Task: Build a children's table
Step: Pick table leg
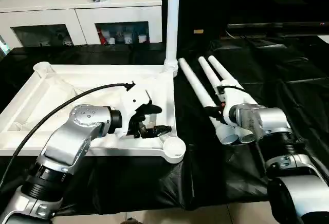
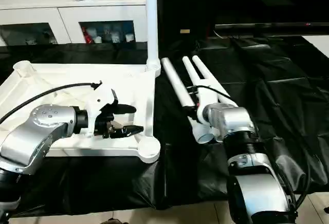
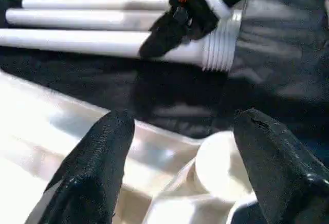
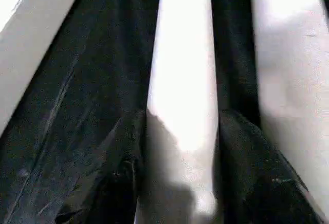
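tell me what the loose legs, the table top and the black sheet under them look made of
Legs: likely moulded plastic, smooth white tubes with a ribbed threaded end seen in the left wrist view.
Table top: seemingly the same white plastic, glossy, with moulded rim and round corner sockets.
Sheet: probably thin plastic film, black, wrinkled, with shiny highlights.
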Controlling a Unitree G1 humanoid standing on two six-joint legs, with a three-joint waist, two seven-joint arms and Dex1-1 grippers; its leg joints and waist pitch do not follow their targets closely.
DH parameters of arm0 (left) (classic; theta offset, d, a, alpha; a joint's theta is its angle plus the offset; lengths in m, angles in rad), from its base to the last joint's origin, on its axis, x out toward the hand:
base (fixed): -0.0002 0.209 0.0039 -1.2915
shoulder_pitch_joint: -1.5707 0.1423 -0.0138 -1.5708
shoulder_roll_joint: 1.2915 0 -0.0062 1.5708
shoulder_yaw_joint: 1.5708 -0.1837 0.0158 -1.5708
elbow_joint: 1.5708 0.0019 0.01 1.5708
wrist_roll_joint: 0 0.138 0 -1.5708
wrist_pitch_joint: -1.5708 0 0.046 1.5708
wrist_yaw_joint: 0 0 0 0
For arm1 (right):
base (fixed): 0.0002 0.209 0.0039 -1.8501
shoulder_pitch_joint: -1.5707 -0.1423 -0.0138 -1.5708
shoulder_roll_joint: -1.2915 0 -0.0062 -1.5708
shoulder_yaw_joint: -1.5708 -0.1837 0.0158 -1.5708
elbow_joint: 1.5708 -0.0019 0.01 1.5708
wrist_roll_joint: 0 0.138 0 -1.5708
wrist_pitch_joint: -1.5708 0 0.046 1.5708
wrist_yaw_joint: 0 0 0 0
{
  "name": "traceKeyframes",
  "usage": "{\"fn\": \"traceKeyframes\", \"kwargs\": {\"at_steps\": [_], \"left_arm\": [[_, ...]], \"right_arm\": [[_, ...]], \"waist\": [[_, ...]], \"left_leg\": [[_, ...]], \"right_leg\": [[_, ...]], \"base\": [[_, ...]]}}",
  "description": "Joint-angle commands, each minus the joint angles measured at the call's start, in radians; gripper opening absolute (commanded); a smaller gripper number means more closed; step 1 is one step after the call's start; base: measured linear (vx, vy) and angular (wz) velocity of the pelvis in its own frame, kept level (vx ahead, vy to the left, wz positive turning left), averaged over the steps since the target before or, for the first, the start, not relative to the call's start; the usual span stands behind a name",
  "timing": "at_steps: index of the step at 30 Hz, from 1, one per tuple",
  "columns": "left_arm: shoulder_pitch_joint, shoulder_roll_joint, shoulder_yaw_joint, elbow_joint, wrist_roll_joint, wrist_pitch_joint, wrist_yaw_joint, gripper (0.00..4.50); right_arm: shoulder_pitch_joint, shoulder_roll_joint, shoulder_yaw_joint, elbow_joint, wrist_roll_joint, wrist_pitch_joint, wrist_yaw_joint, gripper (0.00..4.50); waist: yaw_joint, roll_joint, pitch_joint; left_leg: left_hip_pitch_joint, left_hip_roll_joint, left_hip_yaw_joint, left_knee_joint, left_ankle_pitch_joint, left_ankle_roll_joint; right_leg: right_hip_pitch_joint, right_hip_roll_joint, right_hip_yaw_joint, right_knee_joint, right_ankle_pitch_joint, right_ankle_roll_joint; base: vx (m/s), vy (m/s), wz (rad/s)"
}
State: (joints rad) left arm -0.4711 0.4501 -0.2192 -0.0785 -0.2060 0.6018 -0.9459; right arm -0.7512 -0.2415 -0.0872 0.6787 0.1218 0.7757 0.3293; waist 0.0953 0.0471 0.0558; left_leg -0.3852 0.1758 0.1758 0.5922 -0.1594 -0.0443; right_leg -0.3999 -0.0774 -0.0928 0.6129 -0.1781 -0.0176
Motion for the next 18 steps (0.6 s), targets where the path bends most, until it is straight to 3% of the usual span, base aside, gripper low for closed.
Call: {"fn": "traceKeyframes", "kwargs": {"at_steps": [1,4,5,10,11,12,13,15,18], "left_arm": [[-0.028,-0.035,0.042,0.021,-0.023,-0.018,0.043,3.54],[-0.047,-0.058,0.059,0.033,-0.022,-0.014,0.082,3.54],[-0.071,-0.090,0.075,0.048,-0.018,-0.025,0.129,3.54],[-0.108,-0.158,0.118,0.071,-0.049,-0.025,0.188,3.54],[-0.132,-0.195,0.144,0.089,-0.068,-0.011,0.223,3.54],[-0.138,-0.204,0.149,0.094,-0.073,-0.009,0.231,3.54],[-0.158,-0.230,0.170,0.109,-0.092,0.010,0.257,3.54],[-0.207,-0.294,0.228,0.147,-0.153,0.059,0.310,3.54],[-0.233,-0.329,0.265,0.166,-0.188,0.092,0.340,3.54]], "right_arm": [[0.015,0.004,-0.058,-0.069,0.035,-0.016,-0.033,1.84],[0.034,0.004,-0.079,-0.123,0.043,-0.062,-0.049,1.84],[0.053,0.014,-0.125,-0.193,0.069,-0.072,-0.068,1.84],[0.098,0.030,-0.170,-0.329,0.133,-0.141,-0.027,1.84],[0.124,0.043,-0.194,-0.400,0.188,-0.175,0.020,1.84],[0.130,0.047,-0.200,-0.416,0.202,-0.182,0.032,1.84],[0.151,0.058,-0.220,-0.465,0.253,-0.205,0.076,1.84],[0.200,0.081,-0.261,-0.580,0.371,-0.223,0.181,1.84],[0.221,0.086,-0.272,-0.628,0.421,-0.210,0.220,1.84]], "waist": [[0.002,-0.007,-0.070],[0.008,-0.009,-0.075],[0.009,-0.007,-0.076],[0.015,-0.009,-0.081],[0.013,-0.003,-0.079],[0.014,0.001,-0.078],[0.015,0.001,-0.081],[0.023,0.000,-0.078],[0.029,-0.002,-0.078]], "left_leg": [[0.020,0.045,-0.018,-0.067,-0.250,-0.030],[0.017,0.045,-0.018,-0.064,-0.215,-0.020],[0.017,0.044,-0.017,-0.063,-0.203,-0.013],[0.015,0.045,-0.018,-0.058,-0.173,0.007],[0.011,0.043,-0.018,-0.060,-0.164,0.016],[0.017,0.043,-0.014,-0.057,-0.188,0.022],[0.015,0.045,-0.018,-0.056,-0.189,0.023],[0.014,0.043,-0.015,-0.056,-0.192,0.045],[0.013,0.046,-0.019,-0.057,-0.188,0.052]], "right_leg": [[0.048,-0.074,0.057,-0.079,-0.278,-0.164],[0.052,-0.074,0.056,-0.076,-0.247,-0.156],[0.051,-0.073,0.056,-0.076,-0.238,-0.153],[0.055,-0.075,0.055,-0.072,-0.191,-0.155],[0.055,-0.071,0.053,-0.071,-0.181,-0.161],[0.049,-0.071,0.054,-0.081,-0.187,-0.158],[0.054,-0.073,0.052,-0.074,-0.178,-0.165],[0.055,-0.073,0.050,-0.082,-0.195,-0.163],[0.054,-0.073,0.047,-0.083,-0.216,-0.167]], "base": [[0.000,0.000,0.00],[0.000,0.000,0.00],[0.000,0.000,0.00],[0.000,0.000,0.00],[0.000,0.000,0.00],[0.000,0.000,0.00],[0.000,0.000,0.00],[0.000,0.000,0.00],[0.000,0.000,0.00]]}}
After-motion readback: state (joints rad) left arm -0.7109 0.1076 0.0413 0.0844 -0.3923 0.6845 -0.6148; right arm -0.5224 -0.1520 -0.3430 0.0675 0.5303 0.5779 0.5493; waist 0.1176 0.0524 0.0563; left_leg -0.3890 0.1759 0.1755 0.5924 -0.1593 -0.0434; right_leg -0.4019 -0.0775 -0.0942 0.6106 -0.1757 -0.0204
